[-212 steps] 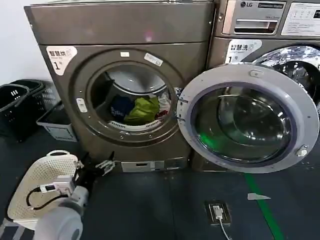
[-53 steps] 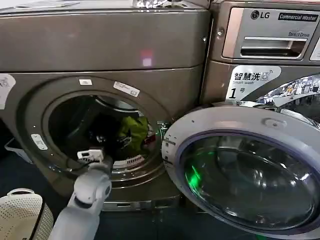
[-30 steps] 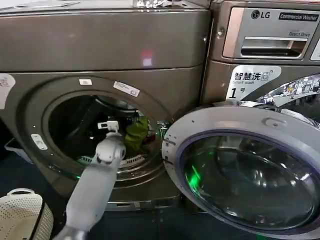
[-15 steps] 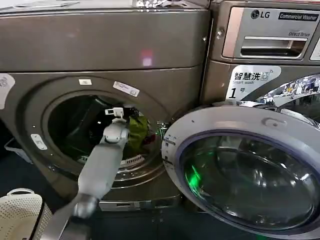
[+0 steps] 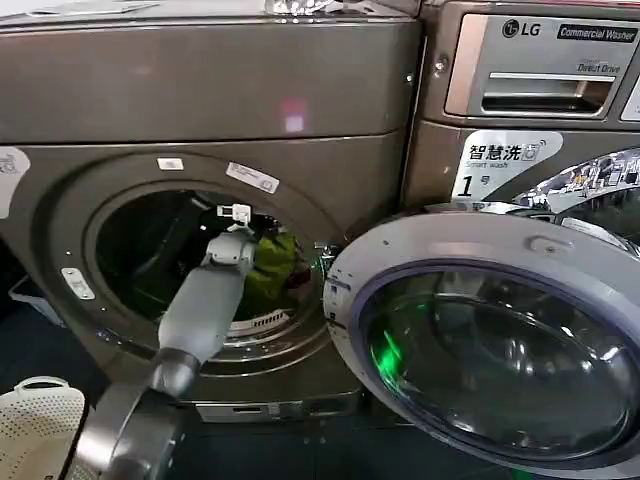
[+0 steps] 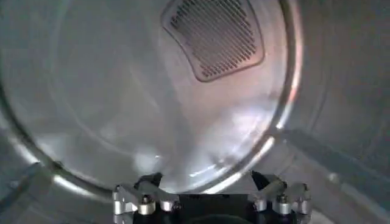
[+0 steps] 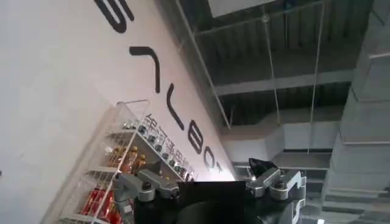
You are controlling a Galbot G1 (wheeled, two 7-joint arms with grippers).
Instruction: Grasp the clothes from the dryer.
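Observation:
The bronze-brown dryer (image 5: 200, 90) stands with its porthole open. Inside, the clothes (image 5: 277, 262) lie at the drum's right side, a lime-green piece on top with a bit of red beside it. My left arm reaches through the porthole, and the left gripper (image 5: 250, 222) is just left of and above the green piece. In the left wrist view the left gripper (image 6: 204, 180) is open with nothing between its fingers, facing the drum's back wall and its perforated vent (image 6: 213, 33). My right gripper (image 7: 198, 173) is open and empty, pointing up at a wall and ceiling.
The dryer's silver-rimmed glass door (image 5: 480, 340) hangs open to the right, in front of the silver LG machine (image 5: 540, 60). A white perforated basket (image 5: 40, 425) sits on the floor at the lower left. A wire shelf of bottles (image 7: 116, 164) stands near the right gripper.
My left arm rose from the floor beside the basket and pushed into the porthole. In the last second its gripper moved up and deeper, towards the green piece.

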